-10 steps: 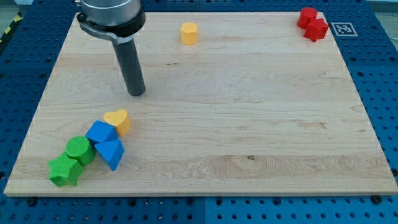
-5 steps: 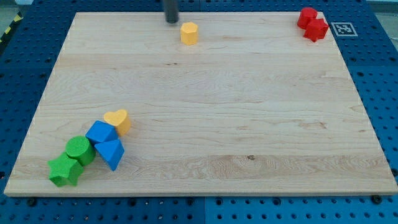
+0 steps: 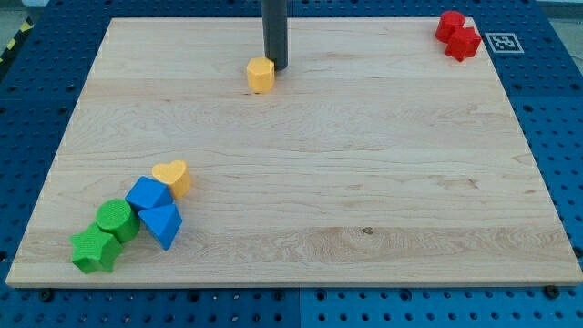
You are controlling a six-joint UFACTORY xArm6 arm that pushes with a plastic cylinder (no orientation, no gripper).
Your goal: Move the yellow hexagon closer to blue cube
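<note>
The yellow hexagon (image 3: 260,75) sits on the wooden board near the view's top, left of centre. My tip (image 3: 275,66) stands right against its upper right side. The blue cube (image 3: 148,194) lies far off at the view's lower left, in a cluster with a second blue block (image 3: 163,224) just below it and a yellow heart (image 3: 172,176) touching it at its upper right.
A green cylinder (image 3: 116,220) and a green star (image 3: 94,249) sit at the lower left of the blue blocks. Two red blocks (image 3: 458,35) sit at the board's top right corner. The board (image 3: 364,164) lies on a blue pegboard.
My rod moved from the left side to the top, then came down right of the yellow hexagon. The hexagon has slid down and to the left.
</note>
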